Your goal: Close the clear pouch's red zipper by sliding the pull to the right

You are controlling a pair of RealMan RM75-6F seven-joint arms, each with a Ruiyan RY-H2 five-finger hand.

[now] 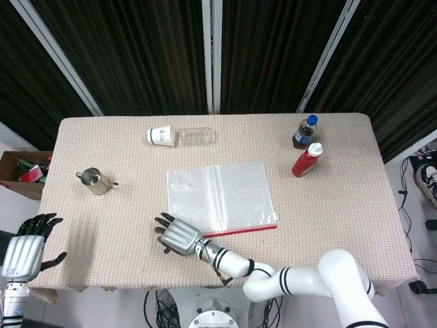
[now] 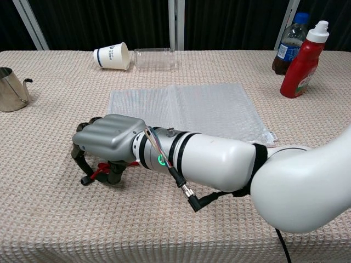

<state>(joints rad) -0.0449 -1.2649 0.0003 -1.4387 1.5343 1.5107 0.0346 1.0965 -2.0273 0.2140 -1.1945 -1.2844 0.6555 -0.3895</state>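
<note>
The clear pouch (image 1: 218,195) (image 2: 186,107) lies flat at the table's middle, its red zipper (image 1: 242,229) running along the near edge. My right hand (image 1: 179,236) (image 2: 112,137) reaches across to the zipper's left end, palm down, fingers curled to the cloth. The red zipper pull (image 2: 99,173) shows under the hand, pinched between thumb and fingertips. My left hand (image 1: 27,246) hangs off the table's near left corner with fingers spread, holding nothing; it does not show in the chest view.
A tipped paper cup (image 1: 161,135) and a clear jar (image 1: 196,136) lie at the back. A metal pitcher (image 1: 92,180) stands at the left. A cola bottle (image 1: 306,131) and a red sauce bottle (image 1: 306,160) stand at the right.
</note>
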